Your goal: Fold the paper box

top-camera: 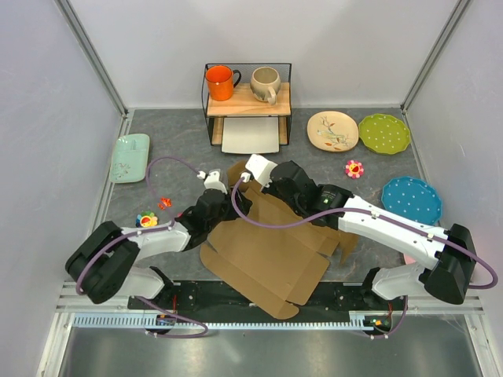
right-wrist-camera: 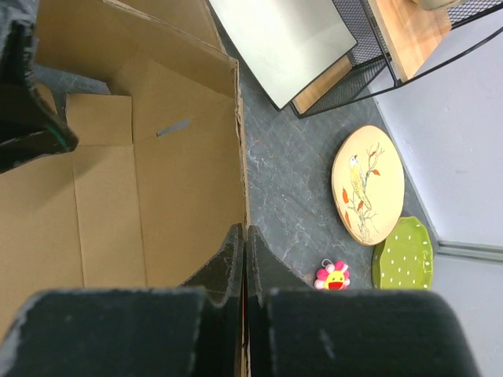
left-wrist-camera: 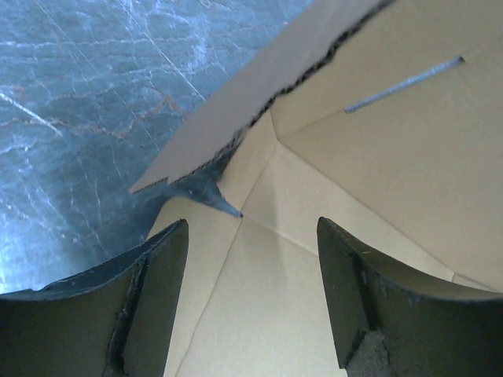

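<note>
The paper box (top-camera: pixel 263 255) is a brown die-cut cardboard sheet lying mostly flat at the table's near middle, with its far flaps raised. My left gripper (top-camera: pixel 214 198) is open over the sheet's far left corner. In the left wrist view its fingers (left-wrist-camera: pixel 161 290) straddle a crease in the cardboard (left-wrist-camera: pixel 259 314) without touching it. My right gripper (top-camera: pixel 263 177) is shut on the top edge of an upright cardboard wall (right-wrist-camera: pixel 189 181). The right wrist view shows the gripper (right-wrist-camera: pixel 245 243) pinching that thin edge.
A wire shelf (top-camera: pixel 247 104) at the back holds an orange mug (top-camera: pixel 221 82) and a beige mug (top-camera: pixel 265 83), with a white tray (top-camera: pixel 251 135) under it. Cream (top-camera: pixel 332 130), green (top-camera: pixel 384 133) and blue (top-camera: pixel 411 199) plates lie right. A mint dish (top-camera: pixel 130 157) lies left. Flower toys (top-camera: pixel 354 168) are nearby.
</note>
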Tool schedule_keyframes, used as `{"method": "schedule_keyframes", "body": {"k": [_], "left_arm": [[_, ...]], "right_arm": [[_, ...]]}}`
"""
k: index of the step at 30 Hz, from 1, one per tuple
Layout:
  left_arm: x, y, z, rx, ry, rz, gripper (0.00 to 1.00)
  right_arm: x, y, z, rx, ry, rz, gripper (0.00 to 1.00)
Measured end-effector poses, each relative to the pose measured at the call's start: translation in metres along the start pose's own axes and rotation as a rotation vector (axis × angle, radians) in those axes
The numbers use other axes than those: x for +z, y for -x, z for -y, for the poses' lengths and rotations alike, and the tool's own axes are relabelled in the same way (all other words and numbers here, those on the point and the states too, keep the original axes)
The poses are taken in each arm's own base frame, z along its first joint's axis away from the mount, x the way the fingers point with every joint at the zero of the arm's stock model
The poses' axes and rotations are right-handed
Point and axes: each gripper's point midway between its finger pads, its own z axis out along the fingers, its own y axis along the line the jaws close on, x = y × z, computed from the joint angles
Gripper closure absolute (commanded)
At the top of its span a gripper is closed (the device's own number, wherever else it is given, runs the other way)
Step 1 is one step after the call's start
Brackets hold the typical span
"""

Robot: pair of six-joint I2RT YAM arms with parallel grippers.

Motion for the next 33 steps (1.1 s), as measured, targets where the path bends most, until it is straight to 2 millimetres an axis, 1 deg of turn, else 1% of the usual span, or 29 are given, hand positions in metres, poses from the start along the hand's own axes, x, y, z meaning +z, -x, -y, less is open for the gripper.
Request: {"method": "schedule_keyframes", "body": {"k": [3,8,10,11,16,21,29,33], "left_arm": [[0.014,0.003,-0.004,-0.009,0.015,0.010,0.33],[0.032,0.001,-0.010,-0.017,0.026,0.015,0.48],[0.037,-0.001,-0.008,-0.013,0.011,0.012,0.53],[0.040,0.000,-0.006,-0.007,0.000,0.013,0.54],[0.044,-0.001,0.002,0.045,-0.052,0.012,0.63],[0.042,0.002,0.013,0.101,-0.118,0.049,0.66],[0.030,-0.018,0.034,0.227,-0.218,0.056,0.67],[0.026,-0.026,0.045,0.281,-0.247,0.055,0.64]], "right_arm": [[0.000,0.000,-0.001,0.003,0.006,0.003,1.00],[0.000,0.001,-0.003,0.008,0.014,0.006,1.00],[0.000,0.001,-0.003,0.009,0.014,0.006,1.00],[0.001,0.001,-0.003,0.008,0.014,0.005,1.00],[0.001,0.001,-0.003,0.008,0.013,0.004,1.00],[0.001,0.001,-0.003,0.008,0.014,0.004,1.00],[0.007,-0.003,-0.009,-0.002,0.024,-0.015,1.00],[0.008,-0.003,-0.009,-0.001,0.024,-0.013,1.00]]}}
